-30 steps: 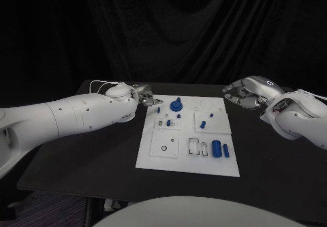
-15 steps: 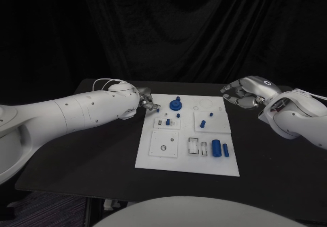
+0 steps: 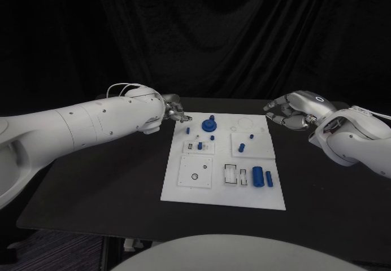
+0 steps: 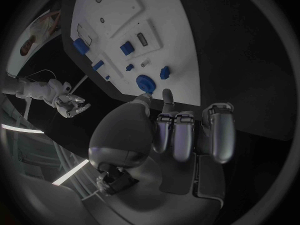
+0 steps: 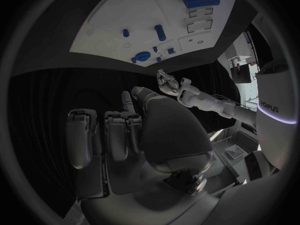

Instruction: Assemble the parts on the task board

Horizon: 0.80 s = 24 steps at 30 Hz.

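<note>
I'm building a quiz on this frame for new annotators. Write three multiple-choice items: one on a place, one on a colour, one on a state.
1. Where is the left hand?
A. by the far left corner of the task board
B. over the board's near edge
C. beyond the board's right side

2. What colour is the large cylinder lying near the board's near right corner?
A. red
B. blue
C. green

3. What does the right hand hold?
A. a blue part
B. the board
C. nothing

Answers: 1 A, the head view shows it at that corner. 2 B, it is plainly blue. 3 C, it hovers clear of the board with nothing in it.
</note>
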### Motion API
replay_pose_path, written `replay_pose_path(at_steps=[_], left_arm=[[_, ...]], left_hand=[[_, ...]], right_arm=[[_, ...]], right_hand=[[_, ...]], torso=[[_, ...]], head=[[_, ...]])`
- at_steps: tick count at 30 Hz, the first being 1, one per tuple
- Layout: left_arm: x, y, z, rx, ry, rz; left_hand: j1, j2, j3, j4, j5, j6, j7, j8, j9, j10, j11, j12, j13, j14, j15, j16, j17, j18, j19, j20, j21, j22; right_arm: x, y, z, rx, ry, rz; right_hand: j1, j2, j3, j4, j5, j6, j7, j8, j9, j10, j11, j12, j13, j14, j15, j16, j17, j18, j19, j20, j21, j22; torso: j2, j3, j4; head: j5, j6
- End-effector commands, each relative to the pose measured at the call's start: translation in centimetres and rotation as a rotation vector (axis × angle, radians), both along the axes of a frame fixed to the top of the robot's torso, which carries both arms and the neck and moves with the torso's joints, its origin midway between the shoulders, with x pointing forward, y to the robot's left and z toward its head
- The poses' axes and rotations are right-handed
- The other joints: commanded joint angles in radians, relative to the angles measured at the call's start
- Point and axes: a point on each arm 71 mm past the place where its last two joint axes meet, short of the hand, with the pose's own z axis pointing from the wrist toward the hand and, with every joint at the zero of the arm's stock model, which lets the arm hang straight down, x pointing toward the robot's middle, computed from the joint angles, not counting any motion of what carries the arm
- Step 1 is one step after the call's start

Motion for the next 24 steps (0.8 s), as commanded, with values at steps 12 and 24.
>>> replay_pose_path(at_steps=[12, 24], left_arm=[[0.19, 0.24, 0.61, -0.002, 0.04, -0.009], [0.63, -0.51, 0.16, 0.091, 0.145, 0.004]], left_hand=[[0.046, -0.003, 0.023, -0.008, 0.092, 0.009, -0.008, -0.008, 0.005, 0.103, 0.003, 0.003, 0.263, 0.104, 0.006, 0.003, 0.263, -0.002, 0.013, 0.01, -0.007, 0.207], [0.061, -0.013, 0.102, 0.001, -0.012, 0.009, -0.004, -0.027, 0.004, 0.103, 0.005, 0.003, 0.263, 0.104, 0.008, 0.003, 0.263, -0.001, 0.01, 0.01, -0.012, 0.205]], right_arm=[[0.14, 0.0, -0.11, -0.005, 0.007, -0.014], [0.22, 0.29, -0.09, -0.002, 0.001, -0.006]], right_hand=[[-0.009, -0.002, 0.006, 0.0, 0.005, 0.004, -0.002, -0.002, -0.002, 0.106, 0.004, 0.003, 0.263, 0.107, 0.007, 0.003, 0.263, -0.002, 0.079, 0.007, -0.005, 0.245], [-0.01, -0.003, 0.006, 0.0, 0.004, 0.004, -0.002, -0.003, -0.002, 0.106, 0.004, 0.003, 0.263, 0.107, 0.007, 0.003, 0.263, -0.002, 0.079, 0.007, -0.005, 0.245]], torso=[[-0.001, 0.0028, 0.0015], [0.0, 0.0005, 0.0001]], head=[[0.002, 0.0], [-0.003, 0.0]])
